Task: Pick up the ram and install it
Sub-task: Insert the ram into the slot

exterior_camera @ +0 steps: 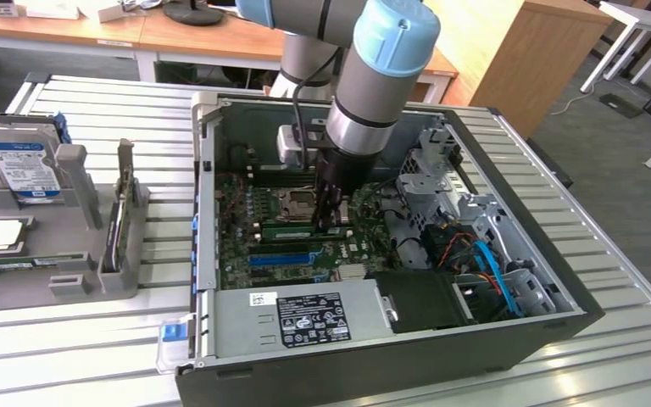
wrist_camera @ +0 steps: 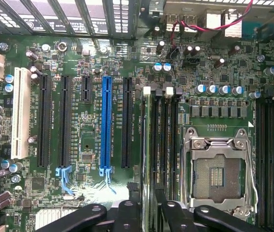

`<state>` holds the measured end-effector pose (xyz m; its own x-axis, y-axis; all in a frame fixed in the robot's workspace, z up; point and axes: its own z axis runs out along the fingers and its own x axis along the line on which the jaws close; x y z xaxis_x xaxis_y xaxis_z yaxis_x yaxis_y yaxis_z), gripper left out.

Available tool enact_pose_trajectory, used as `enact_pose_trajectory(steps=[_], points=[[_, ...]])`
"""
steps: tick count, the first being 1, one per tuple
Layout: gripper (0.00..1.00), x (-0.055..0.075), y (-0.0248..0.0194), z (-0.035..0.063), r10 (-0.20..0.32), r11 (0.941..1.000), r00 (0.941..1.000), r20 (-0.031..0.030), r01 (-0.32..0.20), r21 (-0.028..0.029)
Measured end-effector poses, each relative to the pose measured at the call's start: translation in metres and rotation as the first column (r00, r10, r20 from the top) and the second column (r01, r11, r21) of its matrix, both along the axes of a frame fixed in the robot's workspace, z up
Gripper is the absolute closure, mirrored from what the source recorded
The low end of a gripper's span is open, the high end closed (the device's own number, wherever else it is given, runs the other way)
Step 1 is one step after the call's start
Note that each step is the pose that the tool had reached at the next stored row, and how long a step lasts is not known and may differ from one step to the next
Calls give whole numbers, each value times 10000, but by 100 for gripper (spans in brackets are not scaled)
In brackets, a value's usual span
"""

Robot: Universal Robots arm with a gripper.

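The ram [wrist_camera: 147, 145] is a thin green stick seen edge-on. It stands upright in a motherboard memory slot beside the CPU socket [wrist_camera: 218, 171]. My gripper [wrist_camera: 147, 216] sits right over one end of it, with a dark finger [wrist_camera: 127, 212] on each side and a slight gap to the board, so it is open. In the exterior view the arm reaches straight down into the open computer case [exterior_camera: 207, 212], and the gripper [exterior_camera: 331, 219] is low over the motherboard near the socket.
A long blue expansion slot [wrist_camera: 106, 123] and black slots run parallel to the ram. The power supply [exterior_camera: 303, 318] fills the case's near end, and a drive cage with blue and orange cables [exterior_camera: 478, 254] stands at the exterior view's right. A blue-labelled hard drive [exterior_camera: 20, 165] sits in a grey holder outside.
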<state>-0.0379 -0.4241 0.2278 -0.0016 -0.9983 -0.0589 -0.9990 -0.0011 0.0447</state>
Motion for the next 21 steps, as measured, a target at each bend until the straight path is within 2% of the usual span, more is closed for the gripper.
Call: enact_pose_trajectory(steps=[5, 7, 17, 21], points=[[75, 0, 0, 4, 1, 10000, 10000, 0, -1, 0], [75, 0, 0, 42, 0, 10000, 10000, -1, 0, 0], [75, 0, 0, 458, 0, 10000, 10000, 0, 0, -10], [75, 0, 0, 586, 1, 10000, 10000, 0, -1, -9]])
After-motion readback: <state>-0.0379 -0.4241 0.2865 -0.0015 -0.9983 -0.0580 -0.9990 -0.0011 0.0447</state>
